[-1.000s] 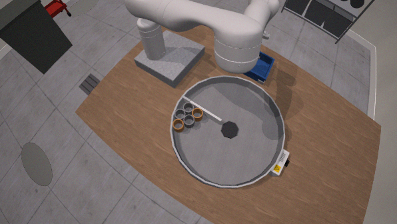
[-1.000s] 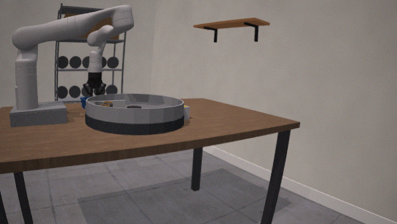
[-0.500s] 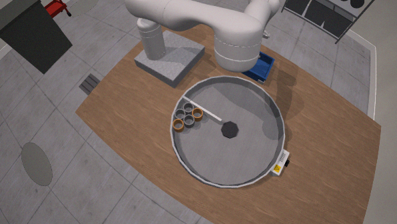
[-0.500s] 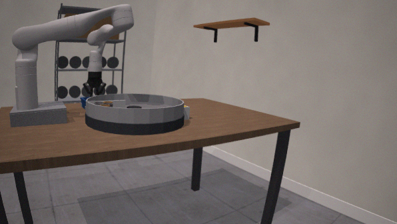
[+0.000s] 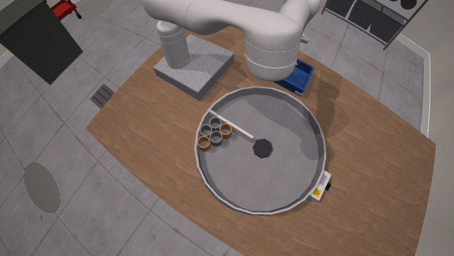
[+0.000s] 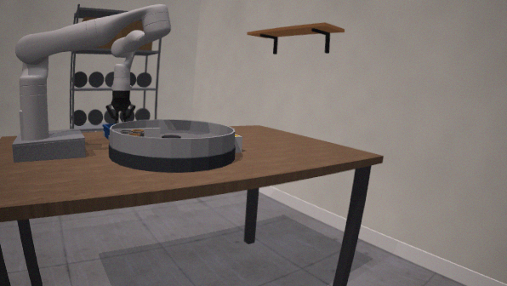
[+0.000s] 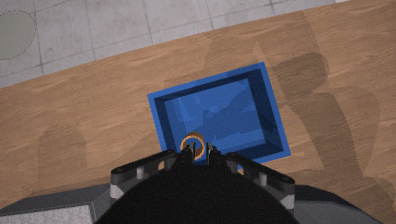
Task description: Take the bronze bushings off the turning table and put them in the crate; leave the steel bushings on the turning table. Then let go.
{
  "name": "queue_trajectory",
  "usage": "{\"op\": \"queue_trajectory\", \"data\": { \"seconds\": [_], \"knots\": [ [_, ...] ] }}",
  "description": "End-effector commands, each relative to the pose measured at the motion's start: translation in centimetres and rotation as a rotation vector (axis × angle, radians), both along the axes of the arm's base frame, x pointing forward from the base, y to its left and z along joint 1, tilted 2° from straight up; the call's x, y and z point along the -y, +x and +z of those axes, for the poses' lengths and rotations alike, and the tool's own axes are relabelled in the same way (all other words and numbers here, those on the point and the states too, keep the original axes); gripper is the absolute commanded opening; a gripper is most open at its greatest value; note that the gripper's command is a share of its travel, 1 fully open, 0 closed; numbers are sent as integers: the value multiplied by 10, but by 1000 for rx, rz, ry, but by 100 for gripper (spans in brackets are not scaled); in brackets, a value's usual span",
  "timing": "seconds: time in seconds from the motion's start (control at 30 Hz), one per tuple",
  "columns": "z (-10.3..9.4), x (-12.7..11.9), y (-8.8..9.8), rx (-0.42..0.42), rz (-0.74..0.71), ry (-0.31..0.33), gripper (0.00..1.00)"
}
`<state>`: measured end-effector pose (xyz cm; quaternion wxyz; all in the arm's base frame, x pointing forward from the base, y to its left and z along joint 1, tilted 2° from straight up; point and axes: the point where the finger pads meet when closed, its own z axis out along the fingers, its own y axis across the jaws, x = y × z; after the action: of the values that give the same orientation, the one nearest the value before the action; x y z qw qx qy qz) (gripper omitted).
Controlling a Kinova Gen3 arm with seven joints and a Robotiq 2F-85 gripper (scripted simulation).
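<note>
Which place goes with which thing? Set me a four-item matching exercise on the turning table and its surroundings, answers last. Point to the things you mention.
Things
1. Black octagonal hub (image 5: 263,148) (image 6: 171,137)
2. White box with a yellow label (image 5: 321,184) (image 6: 238,145)
3. Blue rectangular crate (image 5: 306,78) (image 6: 106,131) (image 7: 276,110)
4. Straight white divider (image 5: 232,125) (image 6: 153,132)

Places
A. Outside the round grey turning table (image 5: 260,212) (image 6: 170,146), at its wall
B. Running from the rim inward
C. In the middle of the turning table
D. On the brown wooden table (image 5: 381,171) (image 6: 298,149) (image 7: 75,115), apart from the turning table

Pairs: 1-C, 2-A, 3-D, 4-B
</note>
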<state>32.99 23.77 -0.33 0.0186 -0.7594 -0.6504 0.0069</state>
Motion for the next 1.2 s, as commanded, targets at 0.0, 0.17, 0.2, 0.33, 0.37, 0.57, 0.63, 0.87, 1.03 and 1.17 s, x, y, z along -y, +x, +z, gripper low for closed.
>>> {"op": "queue_trajectory", "data": {
  "seconds": [0.0, 0.17, 0.2, 0.33, 0.37, 0.57, 0.63, 0.87, 1.03, 1.17],
  "knots": [
    [3, 0, 1, 1, -1, 0, 19],
    [3, 0, 1, 1, -1, 0, 19],
    [2, 0, 1, 3, 0, 0, 19],
    [7, -1, 1, 3, -2, 0, 19],
    [7, -1, 1, 3, -2, 0, 19],
    [7, -1, 1, 3, -2, 0, 19],
    [7, -1, 1, 3, -2, 0, 19],
    [51, 1, 2, 3, -2, 0, 19],
    [63, 1, 3, 2, -3, 0, 19],
    [63, 1, 3, 2, -3, 0, 19]
  ]
}}
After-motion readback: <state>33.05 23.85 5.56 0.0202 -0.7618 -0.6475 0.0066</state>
